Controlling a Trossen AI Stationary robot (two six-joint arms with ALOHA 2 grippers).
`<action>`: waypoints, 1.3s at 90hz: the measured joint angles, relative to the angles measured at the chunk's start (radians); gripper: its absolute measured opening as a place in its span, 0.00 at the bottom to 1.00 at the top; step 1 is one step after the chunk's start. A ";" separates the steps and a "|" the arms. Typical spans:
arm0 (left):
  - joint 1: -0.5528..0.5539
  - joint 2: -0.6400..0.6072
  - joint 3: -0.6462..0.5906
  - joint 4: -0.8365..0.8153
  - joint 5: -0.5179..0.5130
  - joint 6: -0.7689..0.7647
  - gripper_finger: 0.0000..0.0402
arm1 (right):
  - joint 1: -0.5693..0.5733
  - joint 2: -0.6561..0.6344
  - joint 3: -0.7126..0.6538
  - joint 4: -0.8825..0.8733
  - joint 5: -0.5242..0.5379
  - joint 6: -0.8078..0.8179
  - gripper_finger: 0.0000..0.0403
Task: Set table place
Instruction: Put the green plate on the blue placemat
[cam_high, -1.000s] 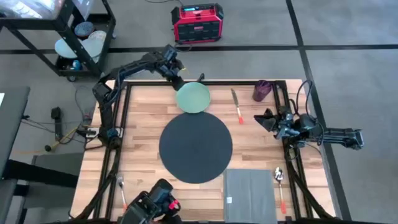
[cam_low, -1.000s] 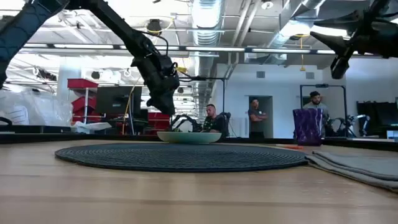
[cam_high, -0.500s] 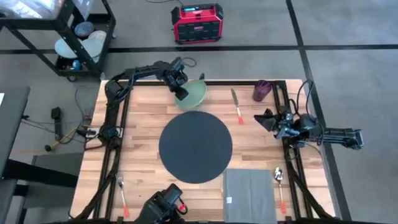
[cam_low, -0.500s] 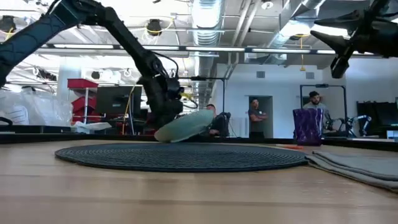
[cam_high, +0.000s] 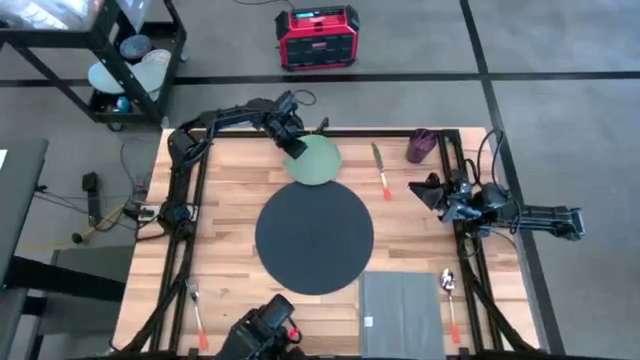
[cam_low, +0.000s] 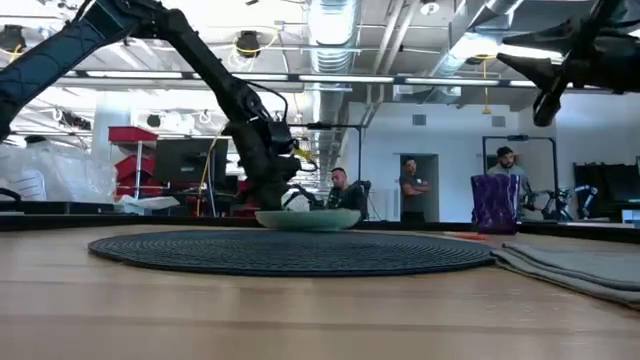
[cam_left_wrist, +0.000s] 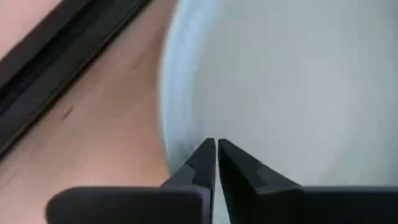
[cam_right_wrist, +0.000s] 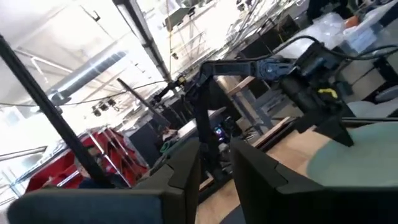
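The pale green plate (cam_high: 318, 162) lies flat on the table (cam_high: 225, 200), just beyond the far edge of the round dark placemat (cam_high: 314, 237). My left gripper (cam_high: 293, 143) is shut, with its tips at the plate's far-left rim; the left wrist view shows the shut tips (cam_left_wrist: 216, 144) just inside that rim. In the low view this gripper (cam_low: 268, 205) reaches down to the plate (cam_low: 308, 219) behind the placemat (cam_low: 290, 250). My right gripper (cam_high: 425, 190) hangs open above the table's right side, clear of everything. My left gripper has its shut fingertips (cam_left_wrist: 205, 155) on the plate's inner slope just inside the far-left rim (cam_left_wrist: 177, 134). It comes from above, slanting in from the table's far left. The plate lies flat on the table, with nothing pinched between the fingers.
A red-handled knife (cam_high: 380, 170) and a purple cup (cam_high: 421, 146) lie at the far right. A grey folded napkin (cam_high: 402, 310) and a spoon (cam_high: 449, 290) are at the near right, a fork (cam_high: 197, 305) at the near left. People stand in the room behind.
My left gripper has come down from above the table's far edge onto the plate's far-left rim. Half a second ago the plate stood tipped, one side raised off the table. It has dropped back and lies flat again.
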 joint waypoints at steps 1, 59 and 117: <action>0.000 0.000 0.002 -0.001 -0.002 -0.008 0.00 | 0.000 0.000 0.000 0.000 0.000 0.000 0.19; -0.004 0.029 0.348 -0.350 -0.189 0.405 0.18 | 0.001 0.000 0.000 -0.053 -0.001 0.113 0.23; -0.010 0.073 0.247 -0.211 -0.117 0.260 0.45 | 0.000 0.000 0.000 -0.062 -0.002 0.166 0.42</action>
